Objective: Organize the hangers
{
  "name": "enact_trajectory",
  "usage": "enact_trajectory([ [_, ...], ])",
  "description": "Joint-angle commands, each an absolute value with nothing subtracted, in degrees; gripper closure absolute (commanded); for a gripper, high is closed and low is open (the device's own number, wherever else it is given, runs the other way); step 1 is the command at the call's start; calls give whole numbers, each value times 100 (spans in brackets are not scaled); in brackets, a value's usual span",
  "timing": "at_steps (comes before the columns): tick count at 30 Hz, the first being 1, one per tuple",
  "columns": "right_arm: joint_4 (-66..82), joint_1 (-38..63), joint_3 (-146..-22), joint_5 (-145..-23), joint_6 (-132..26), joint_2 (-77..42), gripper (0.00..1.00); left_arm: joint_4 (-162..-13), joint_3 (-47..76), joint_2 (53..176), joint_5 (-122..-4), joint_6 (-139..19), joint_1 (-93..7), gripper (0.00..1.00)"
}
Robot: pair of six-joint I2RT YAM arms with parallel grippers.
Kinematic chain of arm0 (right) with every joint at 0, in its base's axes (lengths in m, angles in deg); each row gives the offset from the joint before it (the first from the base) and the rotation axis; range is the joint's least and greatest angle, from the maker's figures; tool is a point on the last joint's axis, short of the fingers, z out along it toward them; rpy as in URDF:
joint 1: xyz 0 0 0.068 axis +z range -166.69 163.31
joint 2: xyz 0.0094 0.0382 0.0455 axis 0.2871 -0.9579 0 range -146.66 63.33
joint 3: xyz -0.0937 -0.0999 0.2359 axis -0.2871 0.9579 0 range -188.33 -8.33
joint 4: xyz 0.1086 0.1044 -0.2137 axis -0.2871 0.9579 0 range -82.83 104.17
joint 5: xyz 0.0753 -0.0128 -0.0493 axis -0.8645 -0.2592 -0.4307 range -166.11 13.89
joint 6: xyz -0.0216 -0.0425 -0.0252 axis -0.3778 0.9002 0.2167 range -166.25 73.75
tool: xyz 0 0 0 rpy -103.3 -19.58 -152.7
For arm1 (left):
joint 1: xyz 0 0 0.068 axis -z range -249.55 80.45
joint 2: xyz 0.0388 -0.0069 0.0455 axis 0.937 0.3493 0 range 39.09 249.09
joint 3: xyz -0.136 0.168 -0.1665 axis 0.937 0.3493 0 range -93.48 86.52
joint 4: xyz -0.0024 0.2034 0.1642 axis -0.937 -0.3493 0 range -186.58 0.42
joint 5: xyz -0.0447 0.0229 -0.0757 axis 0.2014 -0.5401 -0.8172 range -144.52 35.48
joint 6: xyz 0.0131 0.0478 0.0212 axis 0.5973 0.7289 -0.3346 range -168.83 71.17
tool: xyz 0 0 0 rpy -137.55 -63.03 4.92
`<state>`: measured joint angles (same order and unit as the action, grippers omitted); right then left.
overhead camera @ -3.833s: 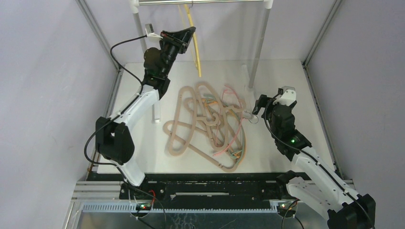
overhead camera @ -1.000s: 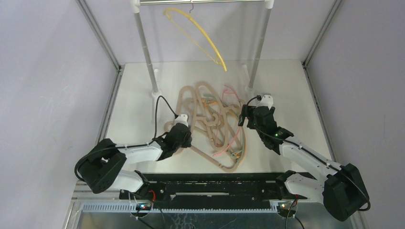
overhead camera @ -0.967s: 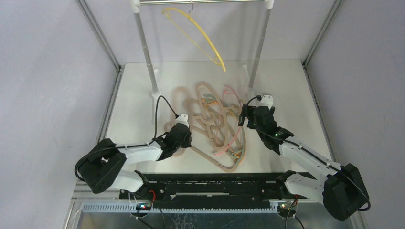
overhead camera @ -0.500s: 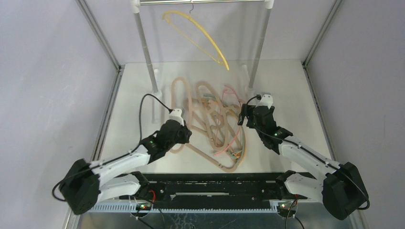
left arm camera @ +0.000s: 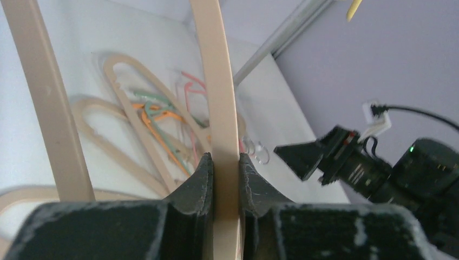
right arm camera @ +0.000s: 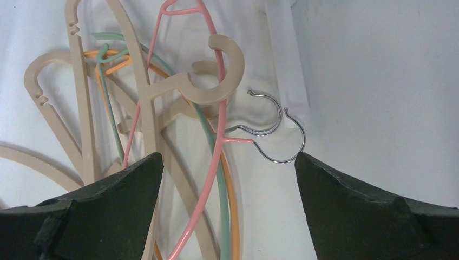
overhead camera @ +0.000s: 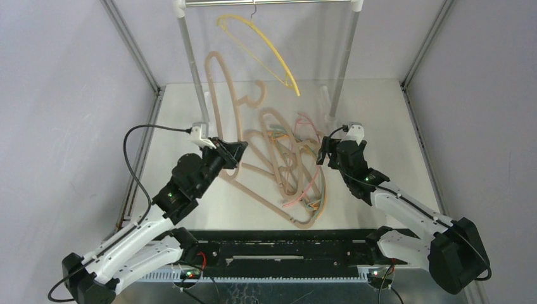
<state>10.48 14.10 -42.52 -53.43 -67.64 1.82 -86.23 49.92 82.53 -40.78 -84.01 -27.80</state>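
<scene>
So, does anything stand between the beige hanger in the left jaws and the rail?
The yellow hanger hangs from the rail near its middle, just above the beige hanger clamped in the jaws of the left gripper. Rail either side of it looks bare.

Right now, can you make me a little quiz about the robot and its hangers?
1. True or false: the yellow hanger hangs on the rail.
2. What is the left gripper shut on? A a beige hanger, B a sock, C nothing.
3. Fill in: the right gripper hovers open above two metal ____.
Key: 1 true; 2 A; 3 hooks.
</scene>
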Motion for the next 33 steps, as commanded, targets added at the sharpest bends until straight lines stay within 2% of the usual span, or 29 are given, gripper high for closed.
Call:
enact_trajectory([
  [1, 993, 1420, -4287, -5189, -6847, 351, 0, -7751, 4630, 8255, -4500, -8698, -3222, 100],
  [8, 1117, 1434, -4279, -5079, -6847, 453, 0, -7123, 4234, 8533, -5255, -9240, -3935, 100],
  [19, 1099, 1424, -4279, -5023, -6798, 585, 0, -5927, 3154, 9946, -6251, -10214, -4786, 100],
  [33, 1228, 1297, -4362, -5022, -6649, 664, 0, -5196, 1957, 11492, -6168, -11287, -4982, 100],
])
